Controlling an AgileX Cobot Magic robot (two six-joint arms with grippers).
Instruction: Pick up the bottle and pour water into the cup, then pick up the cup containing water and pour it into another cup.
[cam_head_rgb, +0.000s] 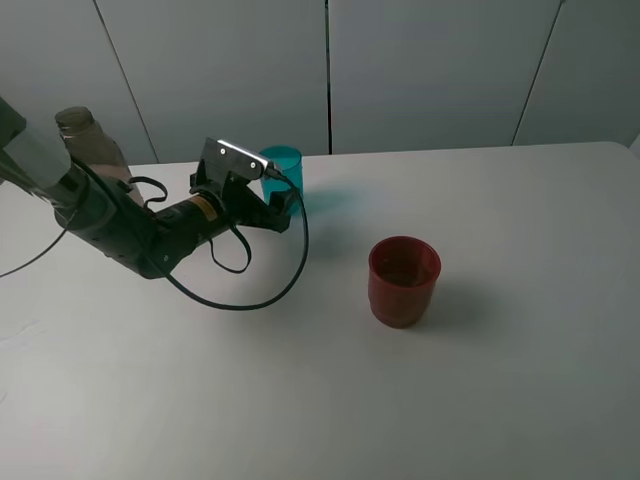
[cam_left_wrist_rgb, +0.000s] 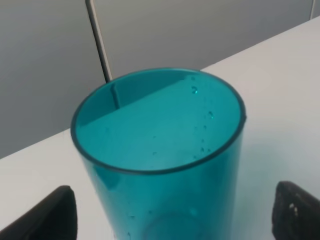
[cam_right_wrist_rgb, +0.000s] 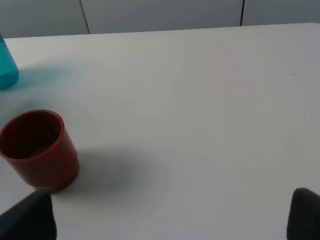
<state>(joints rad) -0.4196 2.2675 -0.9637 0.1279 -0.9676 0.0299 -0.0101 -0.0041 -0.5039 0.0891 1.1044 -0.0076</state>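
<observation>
- Overhead: left gripper (cam_head_rgb: 283, 203) spread wide around the teal cup (cam_head_rgb: 283, 172), not clamping; red cup (cam_head_rgb: 404, 279) at its 4 o'clock; bottle (cam_head_rgb: 92, 150) behind the arm.
- Left wrist alone shows droplets inside the teal cup.
- Right gripper (cam_right_wrist_rgb: 170, 220): fingertips apart, holding nothing.

Black left arm (cam_head_rgb: 150, 235), silver bracket, looping black cables, yellow label.

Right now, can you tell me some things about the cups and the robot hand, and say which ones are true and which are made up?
1. The left gripper has its fingers wide apart, one on each side of the teal cup. True.
2. The red cup lies tipped on its side. False: it stands upright.
3. The bottle is behind the left arm. True.
4. The teal cup sits inside the red cup. False: they stand apart on the table.
</observation>
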